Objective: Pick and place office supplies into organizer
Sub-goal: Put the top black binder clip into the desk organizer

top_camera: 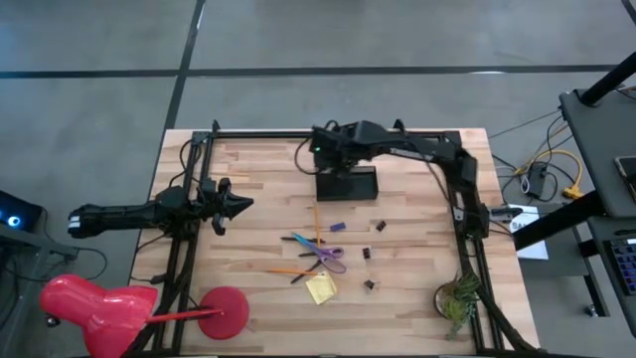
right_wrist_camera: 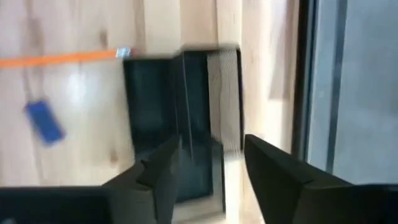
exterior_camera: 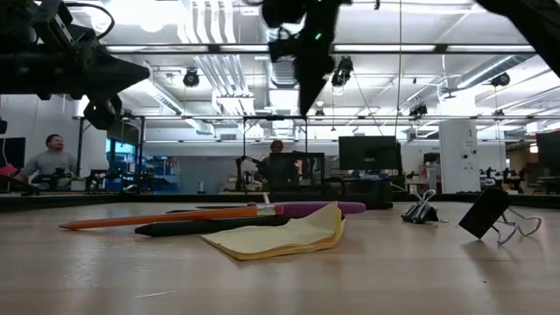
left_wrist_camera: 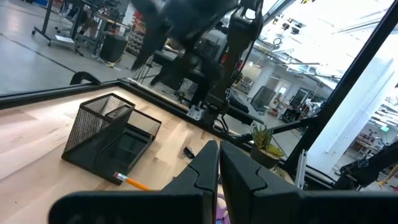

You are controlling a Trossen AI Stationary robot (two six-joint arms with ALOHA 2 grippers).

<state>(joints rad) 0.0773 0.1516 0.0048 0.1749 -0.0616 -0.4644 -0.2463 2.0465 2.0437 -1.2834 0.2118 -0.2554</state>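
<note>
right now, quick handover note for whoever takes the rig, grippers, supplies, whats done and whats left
Right gripper: open, empty, hovering above the organizer at the table's far side.
Left gripper: shut, empty, waiting at the left edge.
Supplies lie mid-table: scissors, orange pencil, yellow sticky notes, binder clips.
Done: nothing visible in the organizer.
Left: every item seen still needs placing.

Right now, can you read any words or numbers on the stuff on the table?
No text can be read in any view.
The yellow sticky-note pad: its visible face is blank.
The orange pencil, the black organizer and the binder clip: no readable markings.
The screens in the room behind: too far off and blurred to read.
</note>
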